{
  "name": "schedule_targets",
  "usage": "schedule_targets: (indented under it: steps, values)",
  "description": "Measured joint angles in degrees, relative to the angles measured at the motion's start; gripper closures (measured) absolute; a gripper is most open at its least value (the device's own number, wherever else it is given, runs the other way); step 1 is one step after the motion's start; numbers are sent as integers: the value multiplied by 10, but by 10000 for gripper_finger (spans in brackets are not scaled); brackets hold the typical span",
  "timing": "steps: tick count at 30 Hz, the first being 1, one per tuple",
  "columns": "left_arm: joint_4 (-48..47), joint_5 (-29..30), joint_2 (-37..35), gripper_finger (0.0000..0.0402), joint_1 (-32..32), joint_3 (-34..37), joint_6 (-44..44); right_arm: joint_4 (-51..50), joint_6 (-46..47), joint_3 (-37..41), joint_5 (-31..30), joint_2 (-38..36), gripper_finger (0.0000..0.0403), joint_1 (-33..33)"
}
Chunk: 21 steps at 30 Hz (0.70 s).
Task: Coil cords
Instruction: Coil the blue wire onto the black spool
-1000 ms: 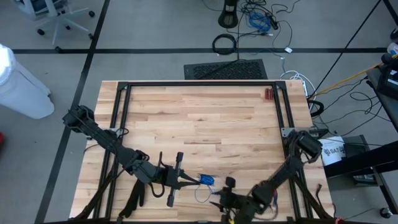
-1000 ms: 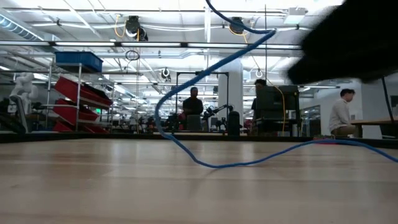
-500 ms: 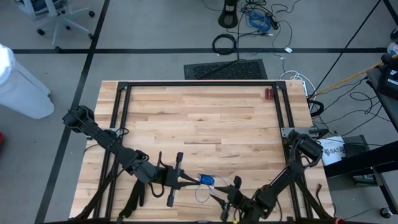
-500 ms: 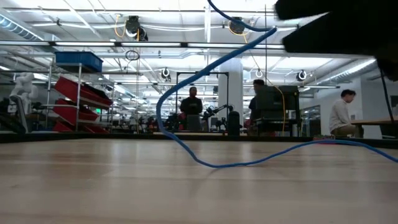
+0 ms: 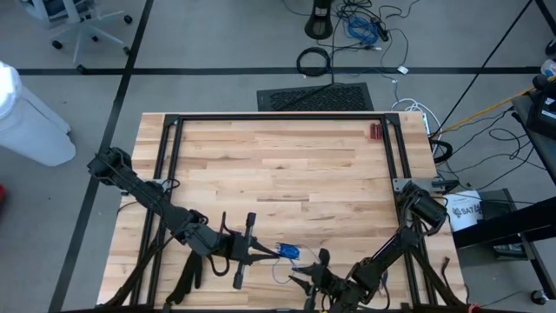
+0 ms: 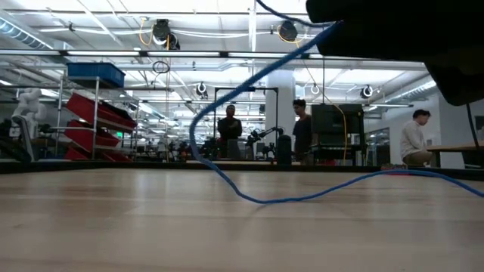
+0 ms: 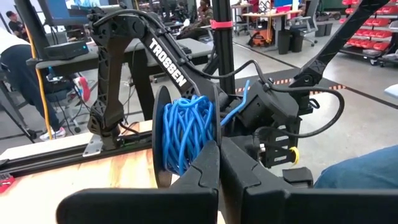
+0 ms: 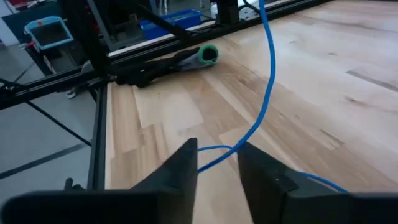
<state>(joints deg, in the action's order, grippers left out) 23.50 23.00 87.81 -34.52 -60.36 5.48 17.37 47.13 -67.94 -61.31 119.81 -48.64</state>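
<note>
Right gripper: the right gripper (image 5: pixel 306 276) sat low at the table's near edge, its two fingers (image 8: pixel 180 168) set part-way apart with the blue cord (image 8: pixel 268 74) running through the gap between them; whether the pads touched the cord could not be told, so no hold was certain.

Left gripper: the left gripper (image 7: pixel 217 163) had its fingers pressed together at the rim of a dark spool (image 7: pixel 159 140) wound with blue cord, just beside the right gripper and on its left in the high view.

Cord position: the wound bundle (image 5: pixel 287 252) lay between the two grippers near the front edge; a loose run left it, rose in an arc, dipped to the wood and trailed off along the table (image 6: pixel 261 200).

Key relation: the free run lay straight ahead of the right gripper, its long axis running away from the fingers across the boards, so the right arm was judged the nearer one to feed it toward the spool.

Edges: both grippers worked close to the front edge of the table (image 5: pixel 278 165), with a black frame rail (image 8: pixel 99 124) alongside.

Open room: the wood beyond lay mostly bare; a dark glove with a green-edged cuff (image 8: pixel 180 61) rested near the rail, apart from the cord.
</note>
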Motion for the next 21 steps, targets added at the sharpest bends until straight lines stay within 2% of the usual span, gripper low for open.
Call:
schedule_targets:
  steps: [4, 6, 13, 21]
  values:
    - [-1, 0, 0, 402, 0, 0, 0, 0, 0, 0, -5, 0, 380, -1]
    - [0, 0, 0, 402, 0, 0, 0, 0, 0, 0, -5, 0, 396, -5]
    - [-4, -2, 0, 402, 0, 0, -1, -7, -3, 0, -8, -13, 401, -28]
    - [-44, -20, -1, 402, -18, 0, -2, -96, -23, 0, -17, -100, 402, -75]
